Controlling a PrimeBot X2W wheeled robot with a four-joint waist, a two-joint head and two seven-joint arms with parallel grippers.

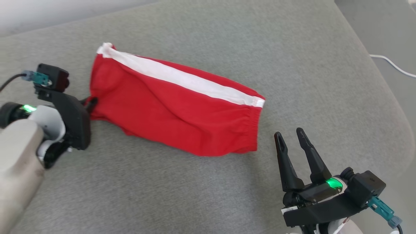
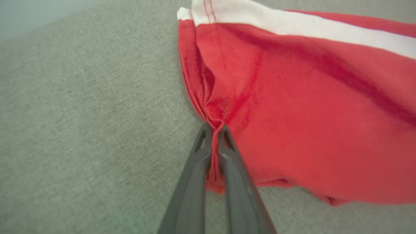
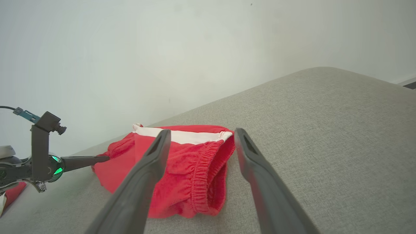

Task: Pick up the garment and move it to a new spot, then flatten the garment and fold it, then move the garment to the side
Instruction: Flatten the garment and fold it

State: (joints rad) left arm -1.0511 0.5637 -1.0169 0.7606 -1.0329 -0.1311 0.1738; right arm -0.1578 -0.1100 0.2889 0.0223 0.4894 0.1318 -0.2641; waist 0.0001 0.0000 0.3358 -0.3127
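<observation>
- The grey cushion (image 1: 208,195) lies under everything.
- The red shorts (image 1: 175,110), with a white stripe, lie flat across its middle.
- The left gripper (image 1: 92,103) has its jaws closed on a fold at the shorts' left edge.
- The right gripper (image 1: 289,132) is near the waistband, jaws apart and empty.

My left gripper (image 2: 214,128) pinches a narrow fold of the red cloth garment (image 2: 308,113). Its two long dark grey fingers (image 2: 191,182) are pressed together on a stitched edge of the cloth, and a thin ridge of red fabric runs down between them. From there the garment spreads away to the right, creased, lying on the grey woven cushion (image 2: 91,130). A broad white stripe (image 2: 292,29) runs along the garment's far side, towards the cushion's far edge.
</observation>
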